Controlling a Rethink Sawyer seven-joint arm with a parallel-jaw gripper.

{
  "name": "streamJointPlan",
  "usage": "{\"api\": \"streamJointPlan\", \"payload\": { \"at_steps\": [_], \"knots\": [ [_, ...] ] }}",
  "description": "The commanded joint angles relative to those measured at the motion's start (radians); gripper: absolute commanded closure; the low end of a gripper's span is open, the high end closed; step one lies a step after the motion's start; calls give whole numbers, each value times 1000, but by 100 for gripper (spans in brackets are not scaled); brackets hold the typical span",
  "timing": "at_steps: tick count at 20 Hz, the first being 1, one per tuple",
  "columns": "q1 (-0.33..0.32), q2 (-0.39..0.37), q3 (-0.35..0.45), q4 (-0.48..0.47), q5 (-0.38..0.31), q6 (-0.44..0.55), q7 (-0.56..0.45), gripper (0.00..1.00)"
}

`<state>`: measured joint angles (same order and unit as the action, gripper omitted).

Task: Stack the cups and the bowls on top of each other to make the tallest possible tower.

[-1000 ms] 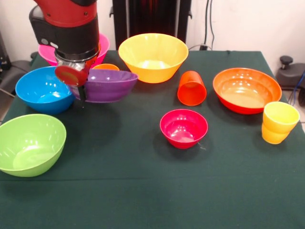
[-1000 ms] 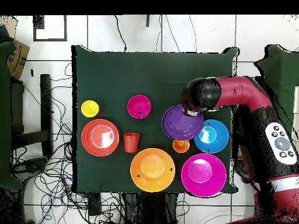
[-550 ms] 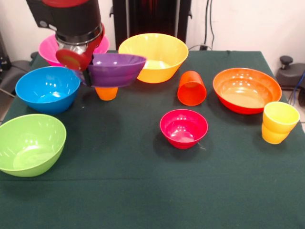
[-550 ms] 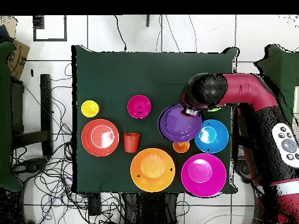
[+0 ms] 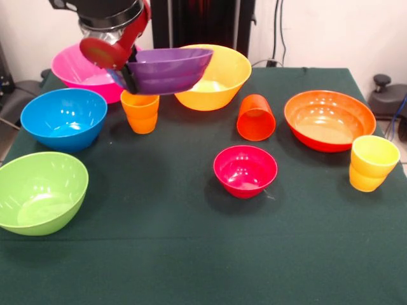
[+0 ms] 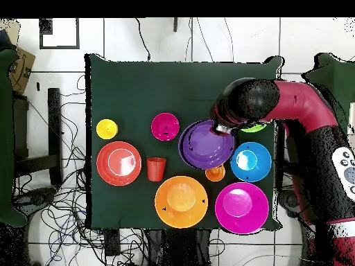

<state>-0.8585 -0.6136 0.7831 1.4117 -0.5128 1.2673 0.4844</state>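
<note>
My gripper (image 5: 130,75) is shut on the near rim of the wide purple bowl (image 5: 170,70), which hangs level in the air. In the overhead view the purple bowl (image 6: 204,144) shows with the gripper (image 6: 220,129) at its edge. Just below the bowl, a ribbed orange cup (image 5: 141,112) stands upright on the cloth. The large yellow bowl (image 5: 219,77) sits right behind. A red-orange cup (image 5: 255,118) tilts toward the camera mid-table. A yellow cup (image 5: 372,162) stands at the right edge. No tower stands anywhere.
Pink bowl (image 5: 76,71), blue bowl (image 5: 62,118) and green bowl (image 5: 38,192) line the left side. A small magenta bowl (image 5: 245,170) sits centre, and an orange-red bowl (image 5: 329,119) sits at the right. The dark green cloth (image 5: 191,254) covers the table.
The gripper has lifted the purple bowl up and a little to the right in the front view. The ribbed orange cup that the bowl hid now shows in full.
</note>
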Motion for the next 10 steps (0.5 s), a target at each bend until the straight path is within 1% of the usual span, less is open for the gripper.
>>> {"api": "streamJointPlan", "payload": {
  "at_steps": [1,5,7,10],
  "knots": [
    [62,1,-79,57,78,-18,264,100],
    [67,-2,-94,74,113,-78,297,100],
    [68,2,-97,86,131,-135,327,100],
    [85,13,-112,97,158,-209,374,100]
  ]
}}
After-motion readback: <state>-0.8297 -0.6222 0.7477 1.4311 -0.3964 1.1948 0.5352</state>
